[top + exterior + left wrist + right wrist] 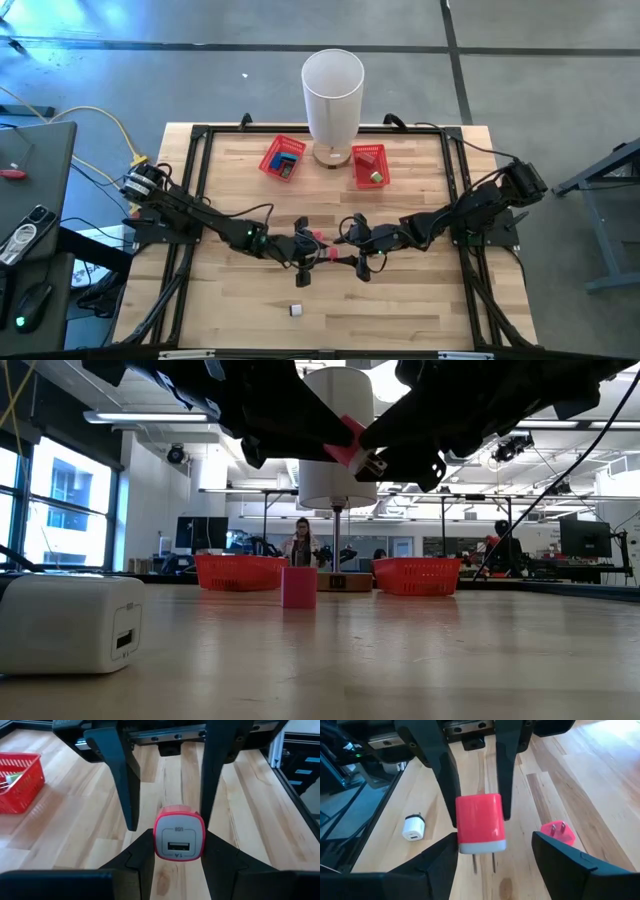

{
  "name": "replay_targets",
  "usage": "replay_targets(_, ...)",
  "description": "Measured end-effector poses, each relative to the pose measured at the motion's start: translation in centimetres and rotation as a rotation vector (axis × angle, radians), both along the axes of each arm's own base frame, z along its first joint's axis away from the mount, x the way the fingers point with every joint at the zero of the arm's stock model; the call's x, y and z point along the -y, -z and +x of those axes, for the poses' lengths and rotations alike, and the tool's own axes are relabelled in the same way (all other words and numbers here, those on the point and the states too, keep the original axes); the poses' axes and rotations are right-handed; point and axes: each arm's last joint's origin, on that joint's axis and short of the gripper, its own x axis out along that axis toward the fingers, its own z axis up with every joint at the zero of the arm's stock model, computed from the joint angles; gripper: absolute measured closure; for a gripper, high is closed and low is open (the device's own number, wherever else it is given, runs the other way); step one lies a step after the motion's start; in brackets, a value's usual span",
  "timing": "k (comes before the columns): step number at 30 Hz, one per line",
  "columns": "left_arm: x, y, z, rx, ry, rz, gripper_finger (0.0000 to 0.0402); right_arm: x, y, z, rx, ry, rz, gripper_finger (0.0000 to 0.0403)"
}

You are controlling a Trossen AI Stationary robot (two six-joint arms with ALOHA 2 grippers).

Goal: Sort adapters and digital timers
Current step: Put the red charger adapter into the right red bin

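My left gripper [179, 862] is shut on a pink wall adapter [179, 837] above the middle of the table [328, 254]. Its USB face points back at my left wrist and its prongs [483, 861] point at my right gripper [495, 852]. That gripper is open, with its fingers level on either side of the adapter and not touching it. A second pink adapter [558, 832] lies on the wood with its prongs up, just to the far side. A white adapter [296, 310] rests on the table nearer the near edge. My left gripper pinches the pink adapter between its two fingers [142, 857], by the two opposite side walls [496, 815] of the body. The fingers come in level from the table's left. The adapter is lifted clear of the table [352, 448], with its prongs pointing toward the table's right.
Two red baskets [283, 158] [369, 165] sit near the far edge. Between them stands a tall white cylinder [333, 95] on a base. A black frame [200, 140] runs around the tabletop. Bare wood lies near the white adapter [70, 622].
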Motion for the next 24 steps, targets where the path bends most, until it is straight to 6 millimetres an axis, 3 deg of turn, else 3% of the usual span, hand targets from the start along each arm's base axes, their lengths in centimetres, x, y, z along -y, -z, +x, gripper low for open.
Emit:
replay_targets(18,-1.9,-0.3,0.9,0.025,0.043,-0.042,0.0277,0.5,0.1,0.1,-0.011,-0.013,0.014,0.0164)
replay_targets(24,-1.9,-0.2,0.9,0.02,0.044,-0.042,0.0276,0.5,0.1,0.1,-0.012,-0.022,0.015,0.0198)
